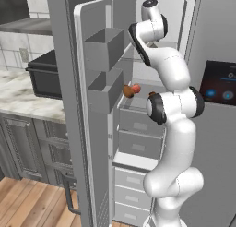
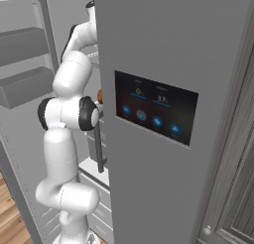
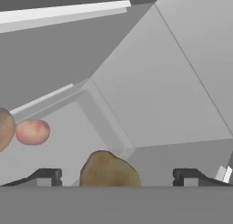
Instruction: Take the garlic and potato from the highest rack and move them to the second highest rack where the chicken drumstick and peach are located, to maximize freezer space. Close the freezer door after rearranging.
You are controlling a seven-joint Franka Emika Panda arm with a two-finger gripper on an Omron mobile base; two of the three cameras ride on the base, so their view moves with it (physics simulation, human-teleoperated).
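step: pick up potato (image 3: 108, 170) from highest rack | hand (image 3: 117, 176): fingers spread wide, potato between, grip unclear | lower around potato, close fingers, lift

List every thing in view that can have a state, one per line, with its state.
freezer door: swung wide open
gripper: open, fingertips on either side of the potato
potato: between the open fingertips, not clamped
peach: resting on a rack inside the freezer
drawers: shut
display panel: lit
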